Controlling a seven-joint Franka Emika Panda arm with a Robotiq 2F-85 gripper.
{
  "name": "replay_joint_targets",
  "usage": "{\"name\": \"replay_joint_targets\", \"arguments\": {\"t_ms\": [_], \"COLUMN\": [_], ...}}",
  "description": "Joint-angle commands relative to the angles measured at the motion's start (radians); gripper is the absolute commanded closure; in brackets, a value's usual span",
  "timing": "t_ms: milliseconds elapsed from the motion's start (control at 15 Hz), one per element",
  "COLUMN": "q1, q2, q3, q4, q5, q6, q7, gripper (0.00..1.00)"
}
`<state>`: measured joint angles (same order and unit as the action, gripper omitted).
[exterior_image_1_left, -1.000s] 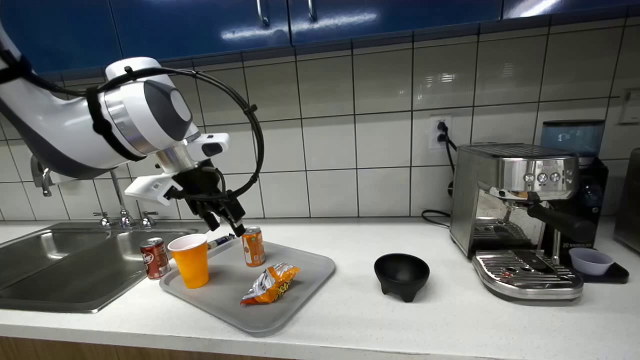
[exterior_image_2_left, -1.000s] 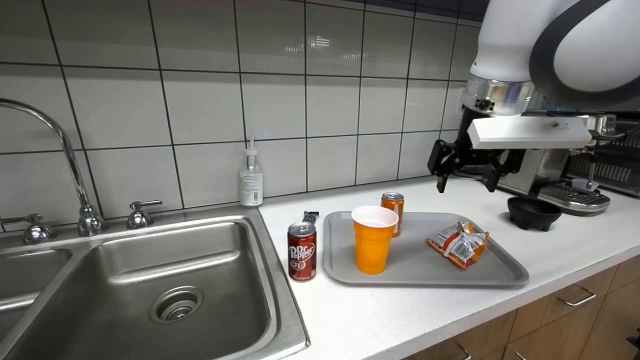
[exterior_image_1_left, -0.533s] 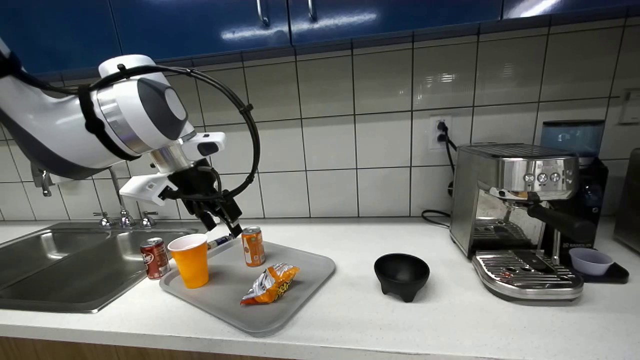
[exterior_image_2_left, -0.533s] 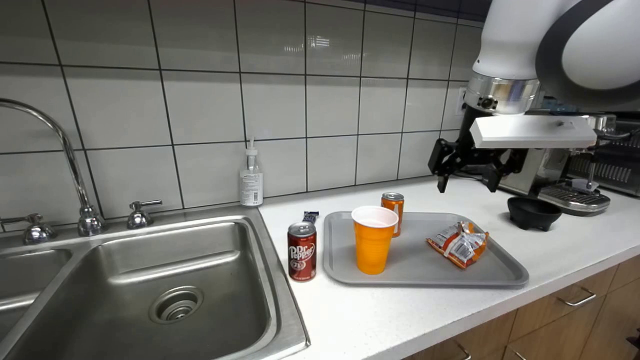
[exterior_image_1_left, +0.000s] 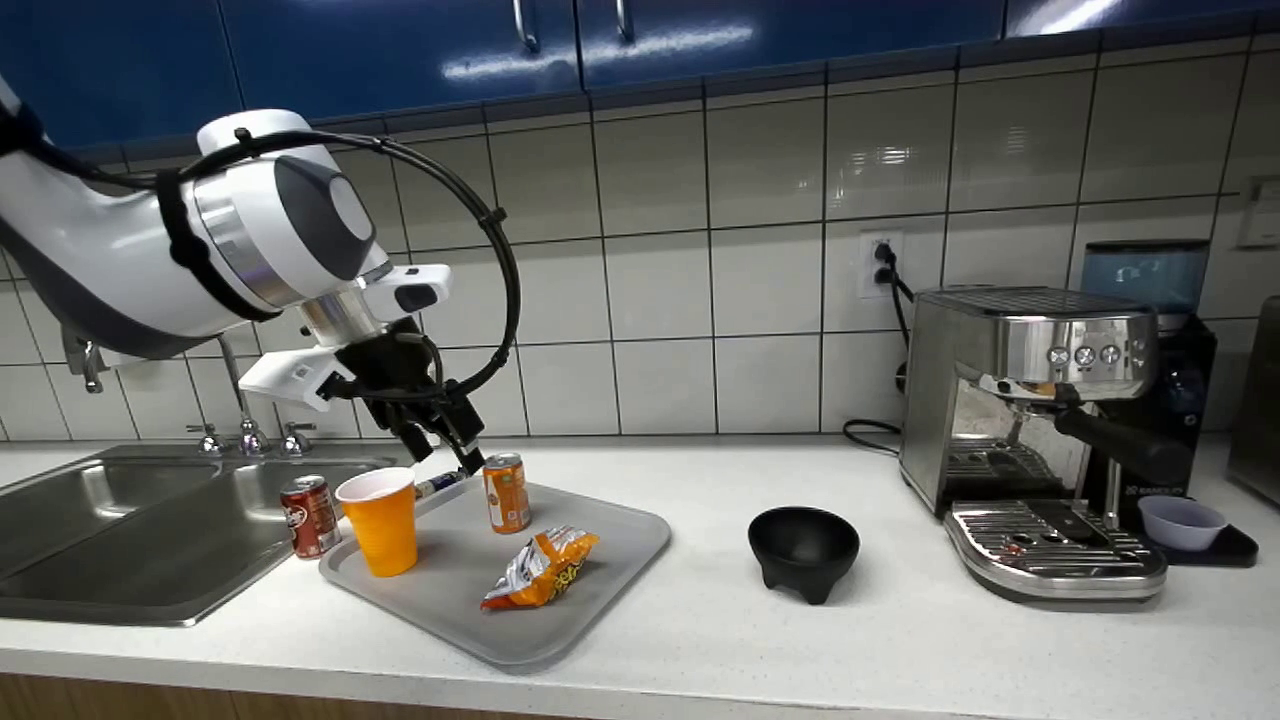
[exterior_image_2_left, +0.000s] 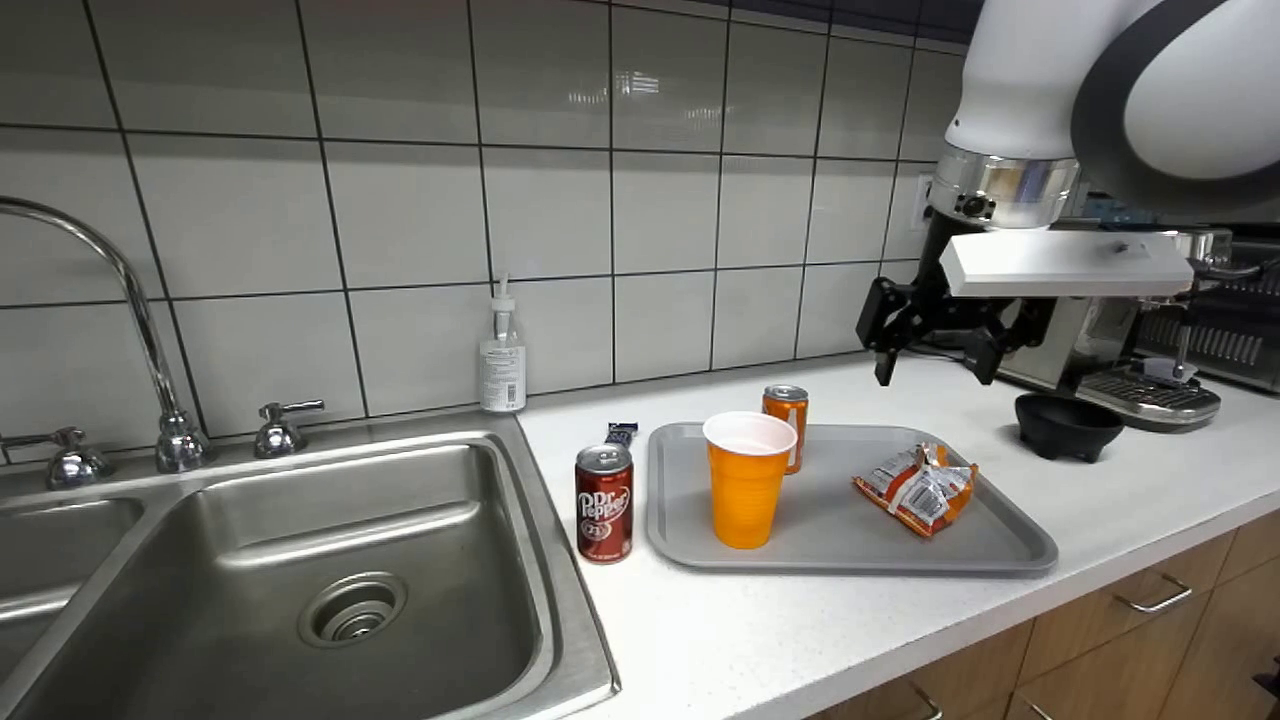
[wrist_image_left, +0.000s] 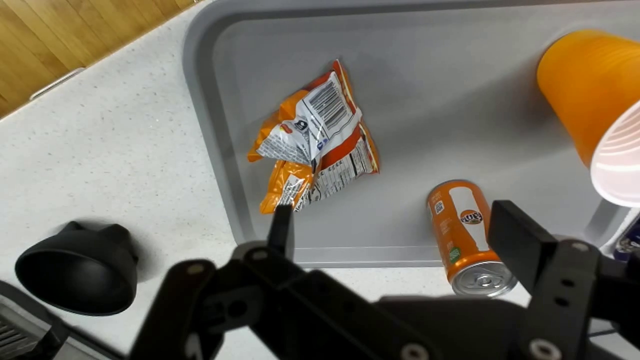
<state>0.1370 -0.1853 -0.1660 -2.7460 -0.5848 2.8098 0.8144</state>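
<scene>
The gripper (exterior_image_2_left: 933, 376) hangs with its jaws spread wide apart. Below it, on the tray (wrist_image_left: 415, 45), an orange can (wrist_image_left: 459, 225) stands upright toward one side, with a cup (wrist_image_left: 587, 92) farther out that way. A snack bag (wrist_image_left: 320, 135) lies on the tray ahead of the gripper, and a black bowl (wrist_image_left: 77, 277) sits on the counter (wrist_image_left: 145, 165), off to the gripper's other side.

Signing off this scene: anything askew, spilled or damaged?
Mildly odd: the snack bag on the gray tray is crumpled and bunched up. The orange cup, Fanta can and Dr Pepper can stand upright; no spill visible.
</scene>
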Motion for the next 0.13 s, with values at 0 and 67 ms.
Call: {"name": "replay_joint_targets", "arguments": {"t_ms": [0,67], "q1": [0.0,0.0], "q2": [0.0,0.0], "q3": [0.0,0.0], "q4": [0.0,0.0], "q5": [0.0,0.0], "q6": [0.0,0.0], "q7": [0.0,0.0], "gripper": [0.0,0.0]}}
